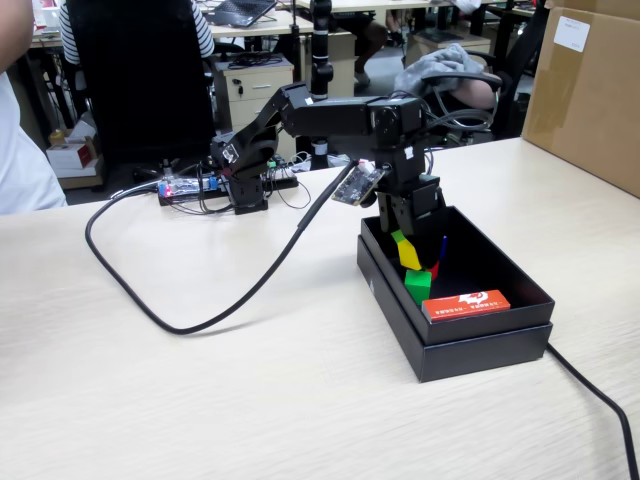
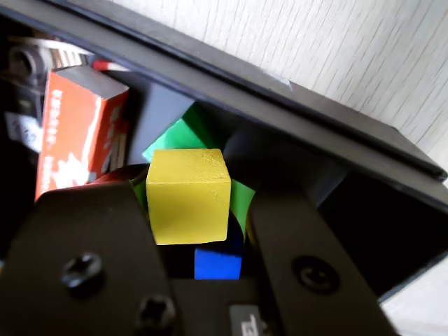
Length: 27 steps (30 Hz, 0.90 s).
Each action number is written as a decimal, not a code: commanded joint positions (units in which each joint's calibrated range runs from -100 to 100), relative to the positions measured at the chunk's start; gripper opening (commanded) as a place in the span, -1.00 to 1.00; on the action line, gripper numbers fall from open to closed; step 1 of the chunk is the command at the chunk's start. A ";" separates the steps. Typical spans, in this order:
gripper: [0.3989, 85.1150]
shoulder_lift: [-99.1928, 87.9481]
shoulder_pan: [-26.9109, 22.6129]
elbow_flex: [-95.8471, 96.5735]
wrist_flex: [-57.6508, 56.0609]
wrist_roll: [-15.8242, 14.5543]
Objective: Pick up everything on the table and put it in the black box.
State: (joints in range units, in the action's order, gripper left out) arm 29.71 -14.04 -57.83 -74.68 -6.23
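Observation:
The black box (image 1: 490, 345) stands on the pale wood table (image 1: 250, 400). My gripper (image 1: 401, 232) hangs inside the box at its far left. The yellow cube (image 1: 409, 256) sits tilted just under the fingertips, on top of the green cube (image 1: 417, 286). In the wrist view the yellow cube (image 2: 189, 196) lies between the jaws of my gripper (image 2: 199, 199). It touches both jaws. The green cube (image 2: 178, 136) and the blue cube (image 2: 218, 264) lie below it. A sliver of the blue cube (image 1: 441, 248) and a bit of the red cube (image 1: 433, 270) show behind.
A small orange-red matchbox (image 1: 466, 303) leans at the box's near end and shows in the wrist view (image 2: 70, 133). A black cable (image 1: 180, 310) loops across the table on the left and another (image 1: 600, 400) runs off right. A brown carton (image 1: 590, 90) stands at far right.

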 commanded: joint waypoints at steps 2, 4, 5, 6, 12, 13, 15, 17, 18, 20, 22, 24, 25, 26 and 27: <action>-0.98 -0.28 -0.34 -5.36 -0.35 -0.39; -0.86 0.30 -0.34 -5.27 -0.35 -0.44; -0.68 0.18 -0.39 -4.73 -0.35 -0.39; -0.64 0.18 -0.44 -4.64 -0.35 -0.39; -0.01 -6.47 -0.34 0.62 -0.35 -0.68; 0.01 -8.31 -0.29 1.62 -0.35 -0.68; 0.01 -14.96 0.00 4.43 -0.35 -0.63; 0.07 -20.24 0.39 5.79 -0.35 -0.63; 0.09 -23.11 0.63 6.42 -0.35 -0.63; 0.09 -29.08 1.27 7.33 -0.18 -0.59; 0.09 -35.62 1.81 9.50 -0.01 -0.39; 0.09 -42.04 2.64 11.86 0.08 0.20; 0.09 -45.72 3.17 13.77 0.08 0.29; 0.09 -49.39 3.71 16.12 0.34 0.49; 0.09 -53.06 4.25 18.66 0.68 0.98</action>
State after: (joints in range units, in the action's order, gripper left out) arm -10.42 -11.11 -40.67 -74.76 -6.57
